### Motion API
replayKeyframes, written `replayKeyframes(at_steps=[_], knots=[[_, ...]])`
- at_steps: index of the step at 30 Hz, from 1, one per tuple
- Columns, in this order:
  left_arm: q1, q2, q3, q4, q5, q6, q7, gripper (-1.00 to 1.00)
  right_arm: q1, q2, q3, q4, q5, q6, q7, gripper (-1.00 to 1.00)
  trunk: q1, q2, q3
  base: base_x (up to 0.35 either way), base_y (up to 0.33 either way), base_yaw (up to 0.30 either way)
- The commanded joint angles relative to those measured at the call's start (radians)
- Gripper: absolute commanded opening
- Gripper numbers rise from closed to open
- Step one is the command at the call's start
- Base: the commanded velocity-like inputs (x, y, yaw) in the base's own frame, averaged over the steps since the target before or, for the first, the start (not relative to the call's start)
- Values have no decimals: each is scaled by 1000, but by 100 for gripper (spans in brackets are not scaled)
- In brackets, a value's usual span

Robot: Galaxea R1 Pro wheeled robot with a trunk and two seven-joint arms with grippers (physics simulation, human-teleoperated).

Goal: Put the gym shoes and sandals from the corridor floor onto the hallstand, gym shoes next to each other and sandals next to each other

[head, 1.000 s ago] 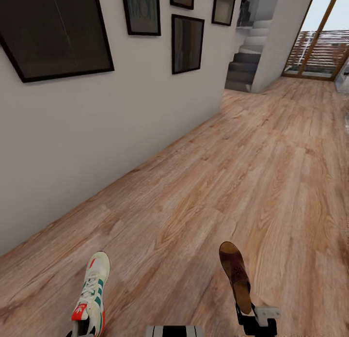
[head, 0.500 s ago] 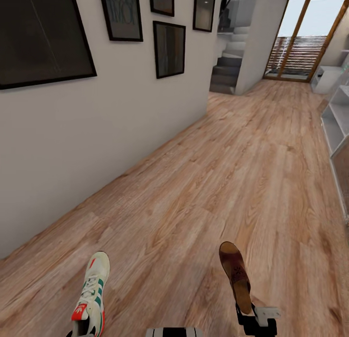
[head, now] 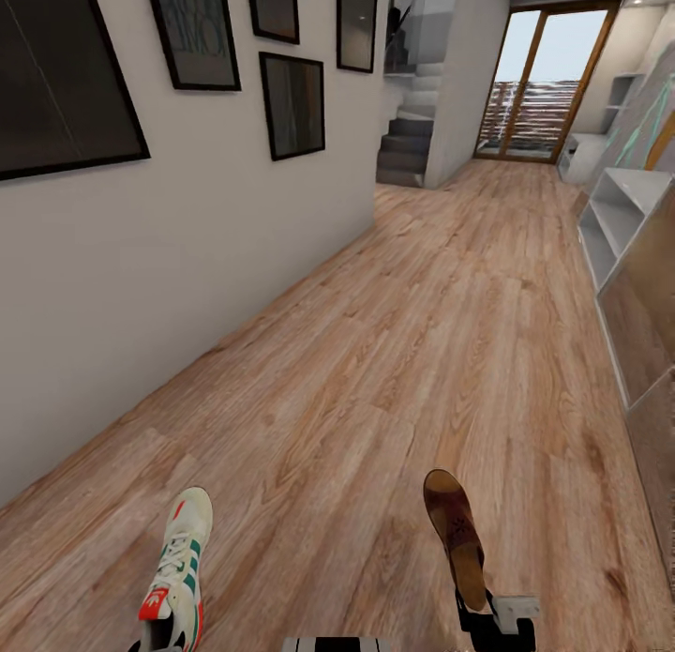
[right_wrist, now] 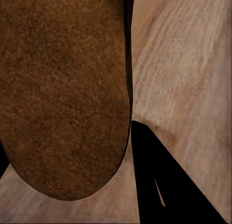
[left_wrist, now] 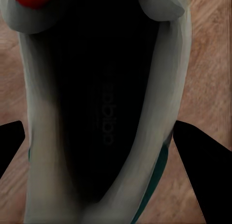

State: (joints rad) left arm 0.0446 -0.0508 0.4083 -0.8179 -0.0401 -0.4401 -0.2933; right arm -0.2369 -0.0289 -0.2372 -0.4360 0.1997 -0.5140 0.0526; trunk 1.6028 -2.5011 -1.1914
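At the near edge of the head view, the left tool (head: 155, 644) grips a cream-white lace-up sneaker (head: 177, 569) by its heel, toe pointing forward, with green side stripes and a red-orange tongue patch. Seen from the left wrist, the sneaker (left_wrist: 104, 112) shows its dark hollow opening and smooth pale collar between two black fingers (left_wrist: 205, 178) pressed at its sides. Beside it, the right tool (head: 487, 624) clamps the heel end of a slim brown sandal (head: 457, 535), its tan insole and rounded toe stretching ahead. In the right wrist view the sandal (right_wrist: 63, 88) is a grainy, suede-like brown oval, with one black finger (right_wrist: 164, 185) just beside its edge. Both shoes hang above the corridor floor (head: 412, 352), long light-brown planks with a wavy wood grain. Along the left runs a plain white wall (head: 178, 230) hung with dark, black-framed pictures (head: 292, 105). On the right stands a pale open shelf unit (head: 614, 216). Far off are grey stairs (head: 405, 150) and a wood-framed glass door (head: 544, 80).
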Motion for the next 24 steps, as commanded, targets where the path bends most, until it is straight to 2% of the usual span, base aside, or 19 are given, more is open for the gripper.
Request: replayKeyframes(at_steps=[1, 24], knots=[[0, -1, 5, -1, -4, -1, -7, -100, -1, 1, -8, 6, 4, -3, 6, -100, 0, 0, 1, 0, 0, -203], [0, -3, 4, -1, -4, 0, -7, -100, -1, 1, -7, 17, 4, -3, 7, -100, 0, 0, 34, 0, 0, -156]])
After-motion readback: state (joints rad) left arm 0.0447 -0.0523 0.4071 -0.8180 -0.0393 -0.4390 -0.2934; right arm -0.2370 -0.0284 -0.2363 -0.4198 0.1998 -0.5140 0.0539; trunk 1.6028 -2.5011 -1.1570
